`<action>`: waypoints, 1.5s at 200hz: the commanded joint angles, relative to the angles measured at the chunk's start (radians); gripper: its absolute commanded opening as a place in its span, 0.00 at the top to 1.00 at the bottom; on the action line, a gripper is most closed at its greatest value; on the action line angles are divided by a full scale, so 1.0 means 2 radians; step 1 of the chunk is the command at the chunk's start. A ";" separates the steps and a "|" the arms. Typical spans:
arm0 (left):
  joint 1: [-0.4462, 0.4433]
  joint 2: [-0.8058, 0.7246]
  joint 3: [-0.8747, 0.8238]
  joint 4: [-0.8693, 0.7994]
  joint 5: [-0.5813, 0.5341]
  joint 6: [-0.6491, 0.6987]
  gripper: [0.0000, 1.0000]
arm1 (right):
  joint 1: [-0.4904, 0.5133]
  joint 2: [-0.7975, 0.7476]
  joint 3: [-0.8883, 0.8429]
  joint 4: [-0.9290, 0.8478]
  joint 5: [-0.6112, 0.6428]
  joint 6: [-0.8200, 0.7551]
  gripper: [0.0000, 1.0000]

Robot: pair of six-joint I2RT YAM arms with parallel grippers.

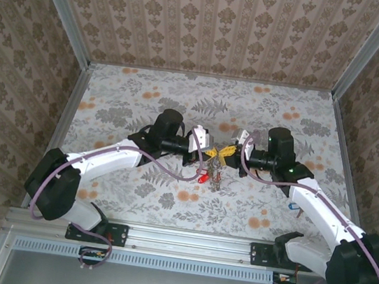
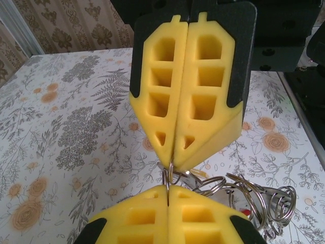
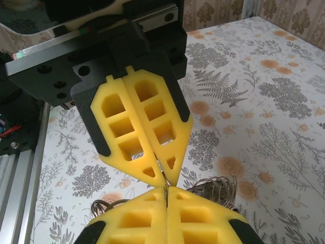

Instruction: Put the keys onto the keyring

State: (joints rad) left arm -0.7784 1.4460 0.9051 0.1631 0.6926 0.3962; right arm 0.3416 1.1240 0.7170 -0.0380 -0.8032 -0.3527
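Wire is what both hands have hold of. We see the left gripper [image 2: 168,193] and the right gripper [image 2: 175,163] meeting tip to tip above the middle of the flower-printed table [image 1: 284,120]. Each has its blocky yellow foam fingers pressed fully together. A thin silver loop of the large round metal keyring [image 2: 238,190] runs into both seams at that point. The two hands lie on one line running left to right across the table, with the pinched stretch of wire between them. The remainder of the keyring is a tangle of bright coiled steel and flat silver keys with a small red plastic tag [image 1: 203,178]. It trails from the pinch toward the near edge and hangs above the tabletop.

A small blue thing [image 1: 294,205] lies on the table just beside the right forearm, well apart from the ring. We take it for a loose key's tag, though it is too small to be sure. If so, the right arm is plainly the nearer one. We judge it would have to release the wire to fetch it while the left holds the ring. The wire looks hard, slick and springy, and the foam soft and grippy.
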 commanded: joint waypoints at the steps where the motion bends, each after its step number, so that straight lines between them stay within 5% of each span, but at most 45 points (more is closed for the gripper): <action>1: -0.003 -0.007 -0.004 0.037 0.013 -0.016 1.00 | 0.004 0.004 0.011 0.010 0.036 0.005 1.00; 64: -0.002 -0.011 -0.016 0.047 0.012 -0.019 1.00 | 0.001 0.006 0.001 -0.004 0.092 0.022 1.00; 202: -0.003 0.014 -0.067 0.177 -0.003 -0.073 1.00 | -0.010 0.068 0.004 0.020 0.053 0.070 1.00; 261: -0.003 0.017 -0.078 0.207 -0.008 -0.085 1.00 | -0.024 0.086 -0.002 0.035 0.051 0.101 0.83; 300: -0.003 0.018 -0.077 0.207 -0.006 -0.084 1.00 | -0.033 0.091 -0.001 0.040 0.068 0.118 0.80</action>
State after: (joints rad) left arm -0.7788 1.4895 0.7502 0.5060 0.6403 0.2462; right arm 0.2867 1.2934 0.7166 0.0158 -0.7002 -0.1513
